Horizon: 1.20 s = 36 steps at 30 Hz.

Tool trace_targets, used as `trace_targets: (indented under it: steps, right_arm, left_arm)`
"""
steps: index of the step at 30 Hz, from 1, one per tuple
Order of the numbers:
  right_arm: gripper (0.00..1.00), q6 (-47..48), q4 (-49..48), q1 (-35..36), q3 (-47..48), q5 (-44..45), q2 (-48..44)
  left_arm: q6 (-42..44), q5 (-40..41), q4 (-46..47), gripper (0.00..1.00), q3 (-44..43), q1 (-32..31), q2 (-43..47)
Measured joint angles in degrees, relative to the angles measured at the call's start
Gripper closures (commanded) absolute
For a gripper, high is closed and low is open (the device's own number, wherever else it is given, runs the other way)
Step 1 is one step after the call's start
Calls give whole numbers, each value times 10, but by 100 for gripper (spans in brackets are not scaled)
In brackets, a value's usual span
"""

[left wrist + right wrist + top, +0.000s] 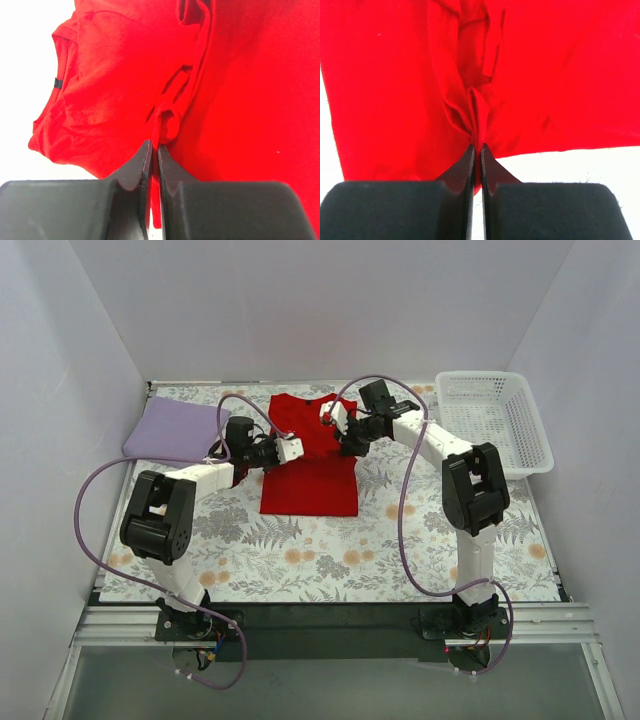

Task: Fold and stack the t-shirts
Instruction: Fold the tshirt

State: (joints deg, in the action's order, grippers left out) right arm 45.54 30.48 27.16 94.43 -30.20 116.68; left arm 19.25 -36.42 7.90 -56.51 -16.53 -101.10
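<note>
Red t-shirt [308, 485] lies mid-table on grey floral cloth [300, 555], lower part flat toward the arm bases, middle raised in a fold btwn the two arms reaching in over it. L gripper [154, 149] has jaws pressed together on a pinched fold of red fabric at the shirt's left side; R gripper [476, 150] likewise clamped on a gathered ridge of the same shirt, nr its upper right. Lavender t-shirt [175, 428] sits folded at far-left corner, well apart from the red one; white lattice basket [480, 415] at far right.
</note>
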Motion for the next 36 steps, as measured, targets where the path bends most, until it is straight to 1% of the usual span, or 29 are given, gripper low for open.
trace_targets:
  steps: [6,14,17,18,19,20,21,22,23,24,27,29,31,32,34,36]
  right_arm:
    - [99,-15,1,-2,37,11,34]
    - [99,-27,2,-5,77,19,59]
    - [95,-32,3,-5,85,22,66]
    - [90,-34,3,-5,88,23,68]
    - [86,-35,3,-5,90,25,71]
    - [80,-38,3,-5,94,28,74]
    - [65,-42,4,-5,97,32,76]
    - [55,-50,4,-5,102,38,79]
    - [49,-58,3,-5,109,47,83]
    - [36,-66,0,-5,116,58,87]
    - [24,-98,-21,-6,129,103,93]
    - [23,-118,-38,-7,132,126,92]
    - [20,-134,-50,-12,132,129,90]
    - [19,-135,-53,-15,130,121,86]
    - [16,-118,-56,-26,100,70,61]
    - [15,-44,-36,-37,34,-3,7]
  left_arm:
    - [-10,1,23,100,-13,4,-27]
    - [-19,4,41,100,-22,10,-35]
    - [-23,5,44,100,-22,10,-35]
    - [-24,5,46,100,-22,10,-36]
    - [-26,7,47,96,-22,10,-37]
    - [-28,8,49,88,-23,10,-40]
    - [-33,11,58,68,-23,10,-43]
    - [-41,16,67,58,-25,10,-49]
    - [-55,24,79,36,-26,10,-55]
    - [-71,34,90,19,-29,10,-61]
    - [-131,75,103,18,-54,10,-75]
    - [-155,91,107,18,-72,10,-70]
    - [-164,94,104,18,-80,11,-53]
    - [-158,89,96,19,-78,12,-37]
    - [-130,66,74,20,-54,14,11]
    - [-72,28,51,24,13,15,96]
